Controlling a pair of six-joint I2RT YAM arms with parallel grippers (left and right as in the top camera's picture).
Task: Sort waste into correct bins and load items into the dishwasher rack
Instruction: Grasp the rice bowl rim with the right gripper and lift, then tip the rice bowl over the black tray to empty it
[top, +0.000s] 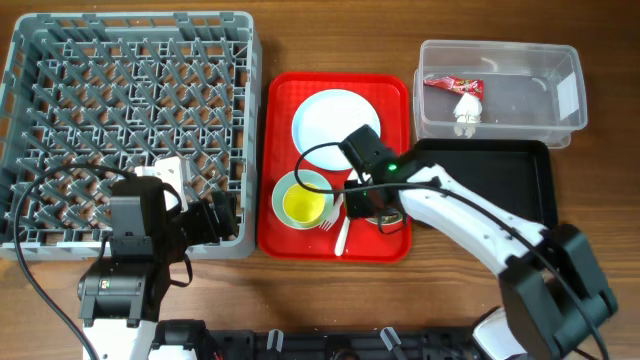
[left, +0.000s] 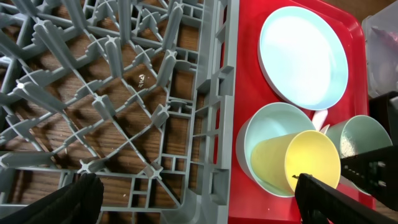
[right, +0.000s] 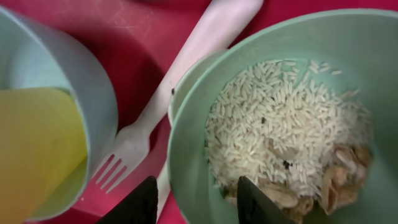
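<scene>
Rice bowl (right: 189, 134), right gripper (right: 196, 185) astride rim (jaws parted)

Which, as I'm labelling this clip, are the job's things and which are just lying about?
Belongs to the job: grey rack, plate, mint bowl holding the yellow cup, second bowl of rice, fork, clear tub holding the red packet and white scrap, black tray.
Just lying about: red serving tray, wooden table.

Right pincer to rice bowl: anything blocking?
Nothing visible. The right pincer is open and straddles the bowl rim, one finger inside, one outside. The fork lies beside the bowl, close to the outer finger but not between.
</scene>
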